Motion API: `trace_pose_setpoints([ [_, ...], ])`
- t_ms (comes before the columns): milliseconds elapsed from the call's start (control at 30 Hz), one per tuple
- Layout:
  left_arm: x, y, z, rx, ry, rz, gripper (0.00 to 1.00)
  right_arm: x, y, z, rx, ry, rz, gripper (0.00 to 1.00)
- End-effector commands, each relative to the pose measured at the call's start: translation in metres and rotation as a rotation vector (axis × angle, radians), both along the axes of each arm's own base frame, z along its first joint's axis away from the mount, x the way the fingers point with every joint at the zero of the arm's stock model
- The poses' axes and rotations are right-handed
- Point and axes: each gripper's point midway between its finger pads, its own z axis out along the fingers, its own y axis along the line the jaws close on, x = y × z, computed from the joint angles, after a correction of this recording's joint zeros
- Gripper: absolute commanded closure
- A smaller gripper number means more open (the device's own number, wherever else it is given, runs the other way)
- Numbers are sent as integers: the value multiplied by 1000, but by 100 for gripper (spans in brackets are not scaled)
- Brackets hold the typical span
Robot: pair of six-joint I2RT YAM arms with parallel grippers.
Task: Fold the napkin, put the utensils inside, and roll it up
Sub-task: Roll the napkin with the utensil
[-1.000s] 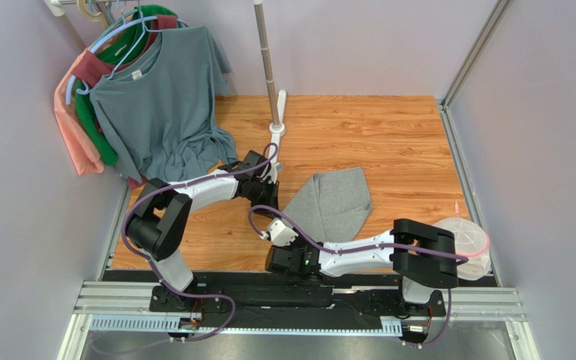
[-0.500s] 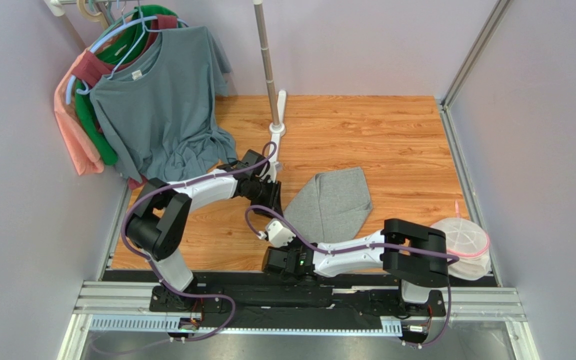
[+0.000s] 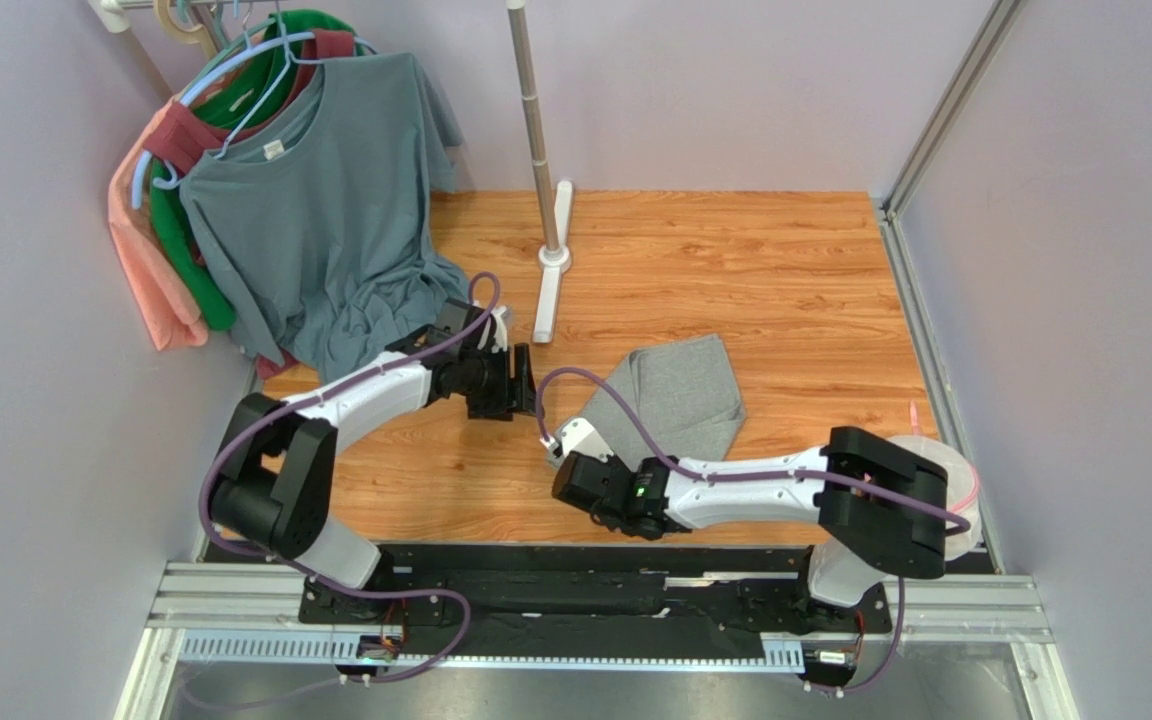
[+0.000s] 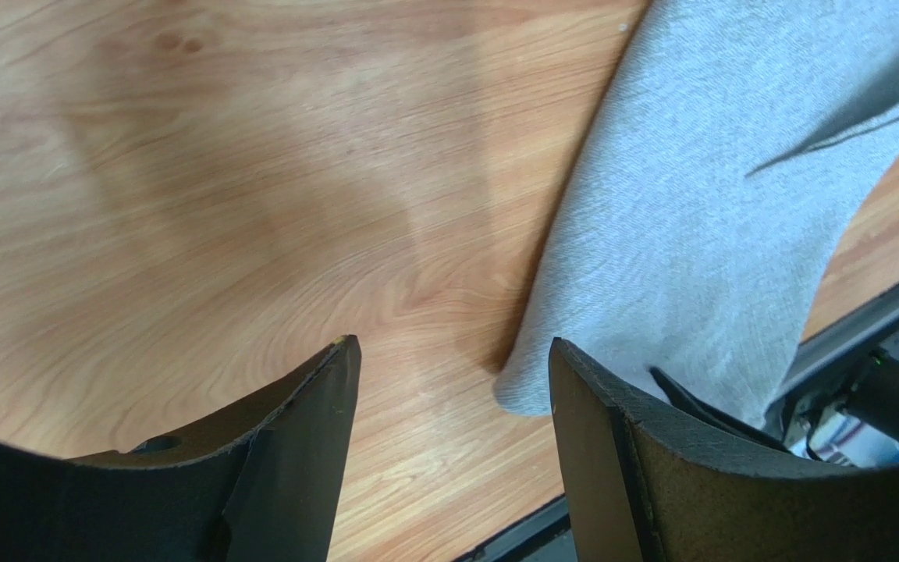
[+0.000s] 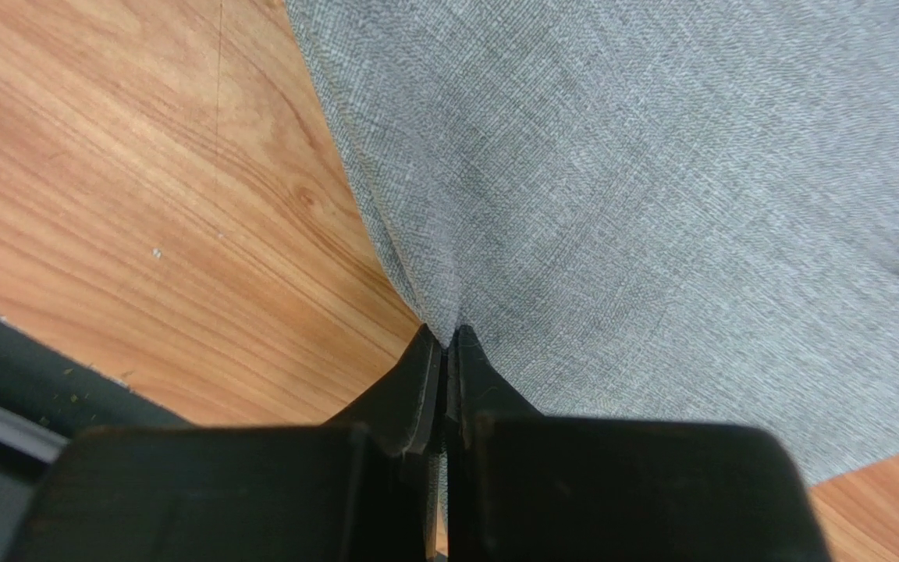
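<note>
Nearest the bases, the right gripper (image 5: 445,342) is pinched tight on the near-left edge of the napkin (image 3: 683,393), so this arm is the one already on the cloth. From that pinch the grey napkin stretches away to the far right across the table (image 3: 793,270). Off its left edge, the left gripper (image 4: 454,357) stands spread and holds nothing, just beside the cloth.

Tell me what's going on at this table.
Two robot arms are working on a grey napkin that lies partly folded over on the wooden table. The right claw is shut on the napkin's near edge. The left claw is open and holds nothing, over bare wood just beside the cloth.
</note>
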Motion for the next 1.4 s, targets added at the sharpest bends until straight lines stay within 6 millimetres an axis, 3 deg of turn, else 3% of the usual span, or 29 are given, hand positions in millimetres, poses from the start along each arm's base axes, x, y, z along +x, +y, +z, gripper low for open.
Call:
trace_pose_setpoints([
  [0, 12, 9, 18, -4, -123, 68, 31, -19, 4, 2, 113, 192, 53, 100],
  [300, 7, 6, 51, -99, -344, 5, 32, -6, 8, 21, 328, 385, 62, 100],
  [467, 5, 0, 58, -143, -410, -47, 32, 0, 13, 35, 450, 484, 78, 100],
  [600, 6, -4, 61, -163, -452, -72, 32, 4, 14, 36, 515, 552, 83, 100],
  [833, 10, -32, 72, -223, -525, -166, 32, 12, 8, 29, 589, 643, 64, 100],
  [1100, 17, -52, 60, -235, -501, -234, 33, 26, 0, 16, 657, 723, 19, 100],
  [1367, 20, -45, 24, -146, -352, -180, 34, 35, -8, 1, 661, 742, -25, 100],
])
